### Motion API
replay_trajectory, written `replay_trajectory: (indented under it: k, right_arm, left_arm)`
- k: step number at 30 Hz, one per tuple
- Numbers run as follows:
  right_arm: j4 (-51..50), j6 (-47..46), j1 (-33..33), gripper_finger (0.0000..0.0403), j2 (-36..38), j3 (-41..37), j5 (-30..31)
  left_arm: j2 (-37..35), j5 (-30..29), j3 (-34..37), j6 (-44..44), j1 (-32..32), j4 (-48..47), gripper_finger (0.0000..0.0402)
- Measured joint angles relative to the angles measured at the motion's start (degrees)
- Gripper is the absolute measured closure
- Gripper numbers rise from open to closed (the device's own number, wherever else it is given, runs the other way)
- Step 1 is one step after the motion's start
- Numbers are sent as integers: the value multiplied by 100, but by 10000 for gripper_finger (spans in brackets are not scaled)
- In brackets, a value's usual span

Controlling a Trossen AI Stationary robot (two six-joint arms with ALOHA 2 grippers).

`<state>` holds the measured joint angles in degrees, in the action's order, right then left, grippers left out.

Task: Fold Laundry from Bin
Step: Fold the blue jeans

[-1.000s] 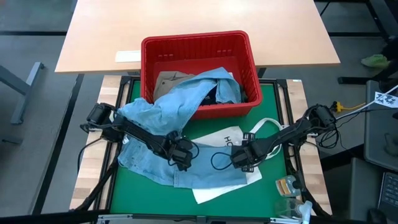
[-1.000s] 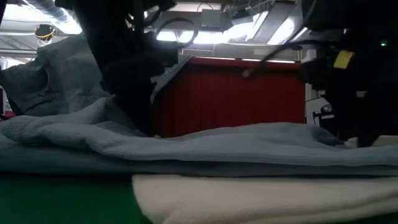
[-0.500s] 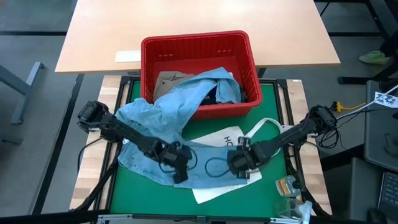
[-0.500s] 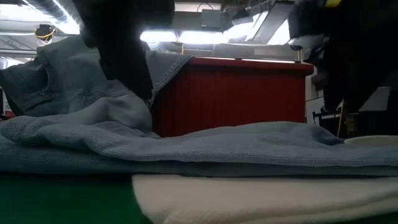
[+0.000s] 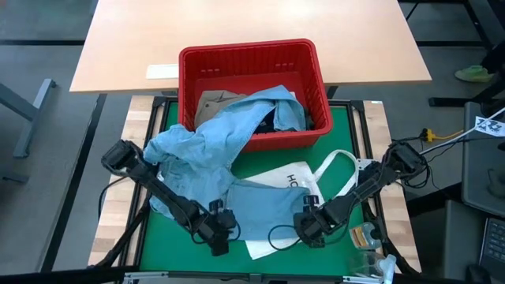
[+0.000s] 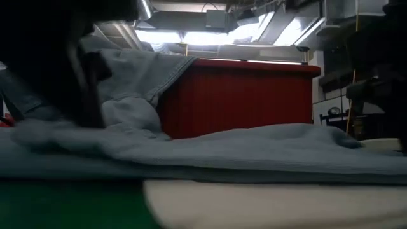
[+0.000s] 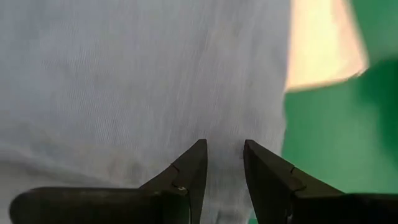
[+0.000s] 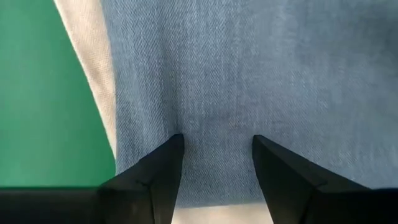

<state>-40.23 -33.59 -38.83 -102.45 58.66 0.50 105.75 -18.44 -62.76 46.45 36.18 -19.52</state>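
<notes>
Under wrist cameras, denim weave

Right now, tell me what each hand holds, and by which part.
Nothing is held: the left hand and the right hand are both open at the denim garment's near edge.

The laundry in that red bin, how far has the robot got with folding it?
Early days. The light blue denim garment is partly out, still draped over the red bin rim onto the green mat, lying over a white tote bag. The left hand and right hand sit at its near edge, fingers apart. Nothing looks folded, and a khaki-tan garment waits inside.
</notes>
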Motion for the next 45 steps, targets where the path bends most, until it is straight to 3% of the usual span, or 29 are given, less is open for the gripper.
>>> replay_trajectory:
  k: [6,12,20,26,29,35,45]
  right_arm:
    - [-132,-50,-50,205,-84,24,-949]
    - [-1108,-76,-59,205,-122,204,-1672]
    - [-1693,-68,-59,205,-143,309,-1615]
    - [-1714,-83,-59,205,-143,312,-1607]
    - [-1714,-83,-59,205,-143,316,-1599]
    - [-1714,-85,-59,205,-136,323,-1574]
    - [-1772,-73,-59,205,-97,444,-1526]
  left_arm:
    - [151,108,2,149,69,203,301]
    - [-235,103,2,147,20,129,301]
    - [-809,197,2,494,50,-1179,301]
    - [-808,935,2,1445,302,-2234,301]
    - [-775,1032,2,1805,549,-2497,301]
    - [-417,996,2,2181,891,-2249,301]
    - [18,2220,-17,2538,1010,-1540,301]
